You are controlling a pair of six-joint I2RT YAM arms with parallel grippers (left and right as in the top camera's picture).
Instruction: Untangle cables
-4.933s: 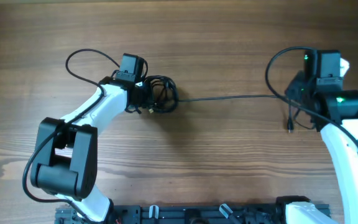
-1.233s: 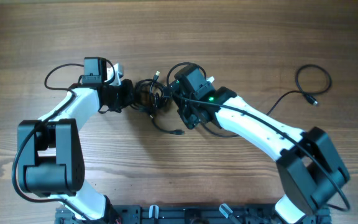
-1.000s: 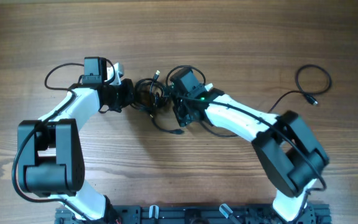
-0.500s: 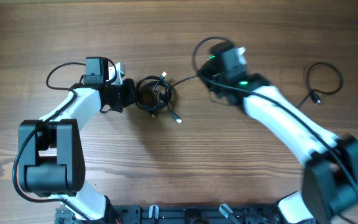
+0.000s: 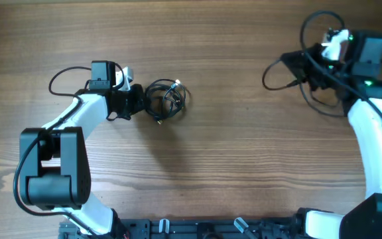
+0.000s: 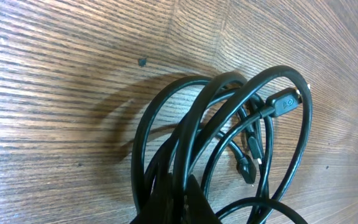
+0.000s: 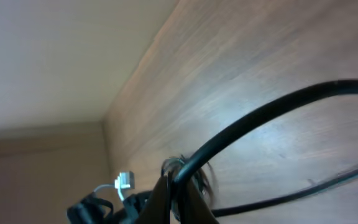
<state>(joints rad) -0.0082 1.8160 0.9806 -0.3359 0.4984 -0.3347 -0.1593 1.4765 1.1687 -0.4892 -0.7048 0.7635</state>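
The brown wooden table [image 5: 244, 172] shows fine, matt grain; the thin black cables [image 5: 166, 101] look smooth, faintly glossy plastic; the white arm shells [image 5: 377, 156] are smooth, shiny plastic.

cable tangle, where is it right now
In the overhead view the cable tangle lies left of centre on the table, pinched at its left edge by the left gripper.

I've got a wood-grain desk [image 5: 244, 166] w/ black cables [image 5: 166, 101] lying on it in a tangle, left of ctr.
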